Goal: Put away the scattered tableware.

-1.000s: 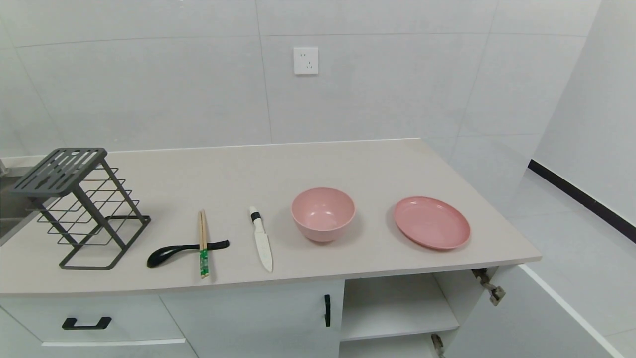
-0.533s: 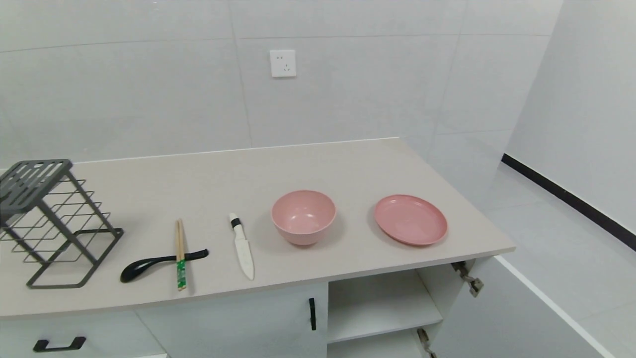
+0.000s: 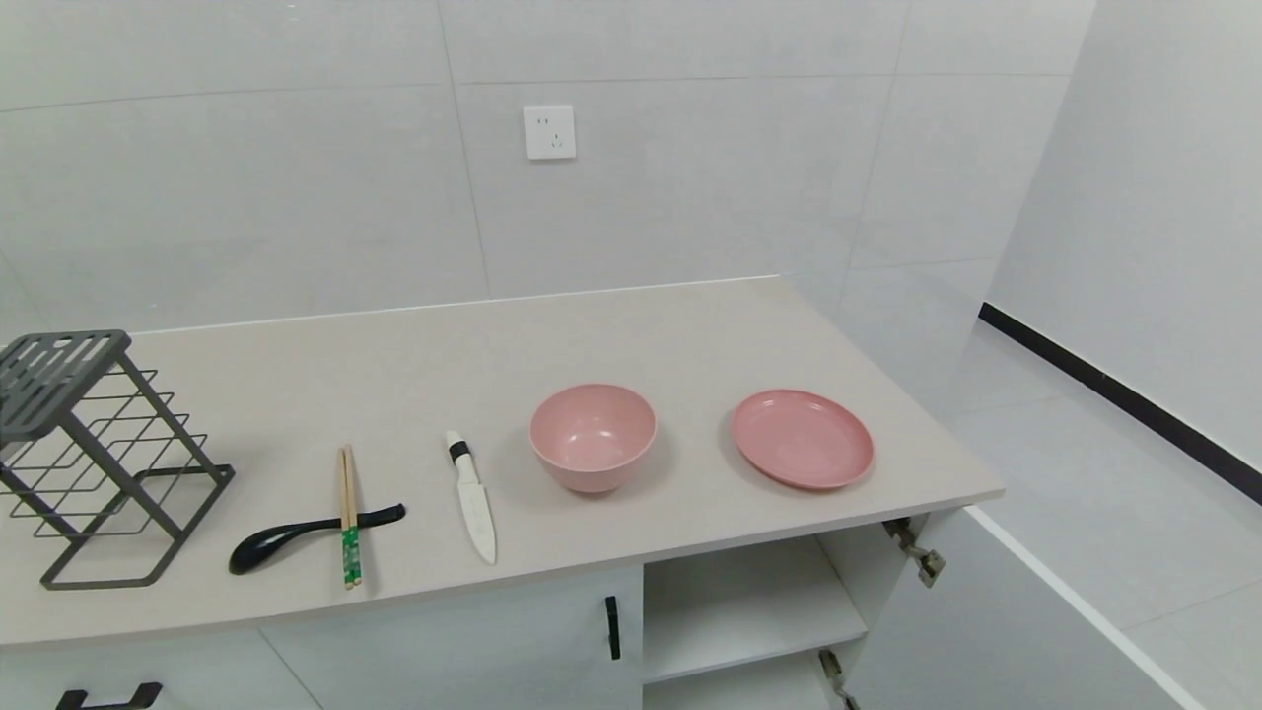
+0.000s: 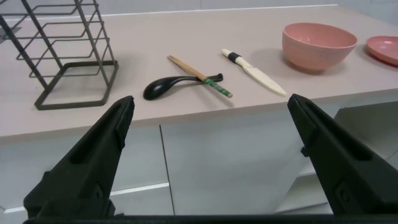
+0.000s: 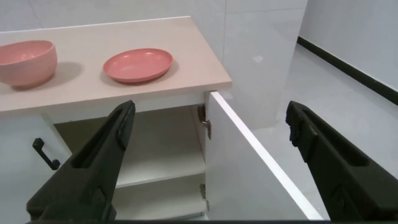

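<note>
While left hand (image 4: 210,104) and right hand (image 5: 210,107) hang released, approach step, I judge; next, likely grasp plate (image 3: 802,437).

A: Status, left gripper (image 4: 209,99)?
B: Jaws spread wide; 2 black fingers (image 4: 93,162) taper away from the wrist, tips level with each other, empty
A: And right gripper (image 5: 209,106)?
B: Same pose: 2 black fingers (image 5: 339,162) set far apart, tips level, empty
</note>
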Robot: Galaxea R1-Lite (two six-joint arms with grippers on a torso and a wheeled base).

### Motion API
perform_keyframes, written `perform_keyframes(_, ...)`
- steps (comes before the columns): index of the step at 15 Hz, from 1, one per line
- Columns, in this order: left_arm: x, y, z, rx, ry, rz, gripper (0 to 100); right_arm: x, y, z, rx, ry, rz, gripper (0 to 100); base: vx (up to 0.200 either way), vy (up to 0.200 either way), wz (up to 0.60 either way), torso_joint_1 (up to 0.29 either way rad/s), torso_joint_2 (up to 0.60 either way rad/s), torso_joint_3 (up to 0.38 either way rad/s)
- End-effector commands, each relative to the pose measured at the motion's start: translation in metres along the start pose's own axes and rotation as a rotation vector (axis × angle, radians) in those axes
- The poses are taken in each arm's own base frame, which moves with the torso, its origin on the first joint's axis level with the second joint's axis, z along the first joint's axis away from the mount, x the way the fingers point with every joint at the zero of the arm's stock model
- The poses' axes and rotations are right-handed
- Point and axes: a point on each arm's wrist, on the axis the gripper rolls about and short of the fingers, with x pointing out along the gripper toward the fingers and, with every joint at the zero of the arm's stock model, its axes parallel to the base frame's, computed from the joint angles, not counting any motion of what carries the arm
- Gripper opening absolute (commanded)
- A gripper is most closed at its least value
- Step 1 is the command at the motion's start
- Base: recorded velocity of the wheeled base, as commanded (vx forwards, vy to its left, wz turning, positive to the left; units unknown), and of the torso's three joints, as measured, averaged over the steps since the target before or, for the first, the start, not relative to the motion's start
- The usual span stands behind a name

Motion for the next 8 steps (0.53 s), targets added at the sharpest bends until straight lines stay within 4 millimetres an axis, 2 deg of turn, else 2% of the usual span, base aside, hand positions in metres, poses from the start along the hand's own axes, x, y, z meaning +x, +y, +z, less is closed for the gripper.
perform_keyframes(1,0.0001,0.0,0.0001,-0.001,0.001,0.0,100,0.0,0.0,0.0,0.001,-0.001,0.0,100,0.0,0.0,0.0,0.237,-0.45,-0.222)
perform_keyframes(4,0.0001,0.0,0.0001,0.002,0.001,0.0,100,0.0,0.0,-0.0002,0.002,0.001,0.002,100,0.0,0.0,0.0,0.242,-0.45,-0.217)
perform_keyframes(8,0.0001,-0.0002,-0.0001,0.011,0.002,-0.007,100,0.0001,0.0001,-0.0006,0.008,0.002,0.002,100,0.0,0.0,0.0,0.032,-0.05,-0.027)
